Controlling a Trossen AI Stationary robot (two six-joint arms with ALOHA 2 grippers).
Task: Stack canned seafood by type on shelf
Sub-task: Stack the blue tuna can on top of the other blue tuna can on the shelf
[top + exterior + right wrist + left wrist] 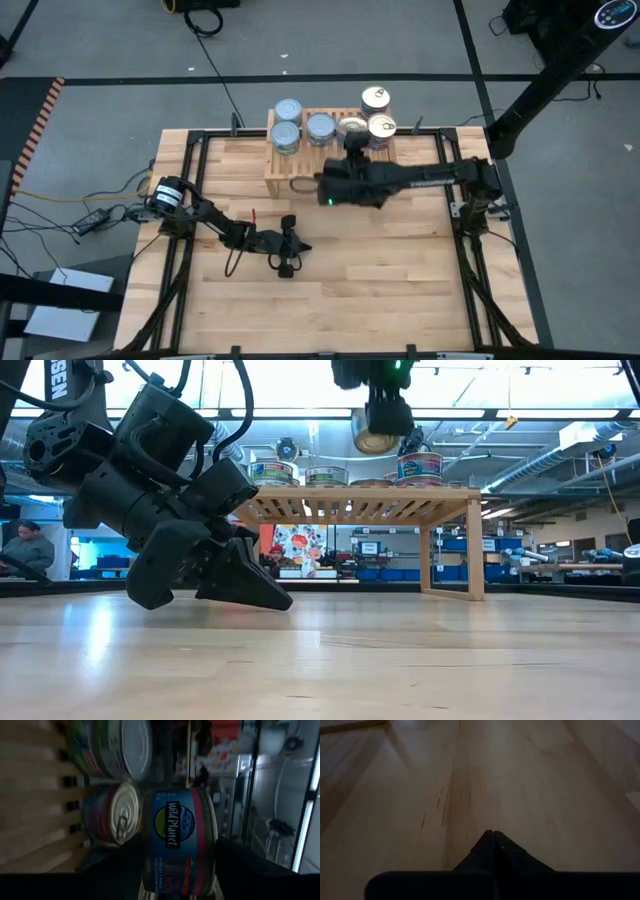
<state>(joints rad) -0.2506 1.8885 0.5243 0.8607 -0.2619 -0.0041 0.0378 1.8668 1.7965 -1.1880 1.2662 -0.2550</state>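
Overhead, we see the right hand [352, 143] reaching over the shelf [285, 172], among the tins [320, 128]; the left hand [288, 258] rests on the worktop [380, 270], fingers pressed together. Level across, the right hand pinches a tin [372, 432] above the shelf. From its wrist, that tin reads "Wild Planet".
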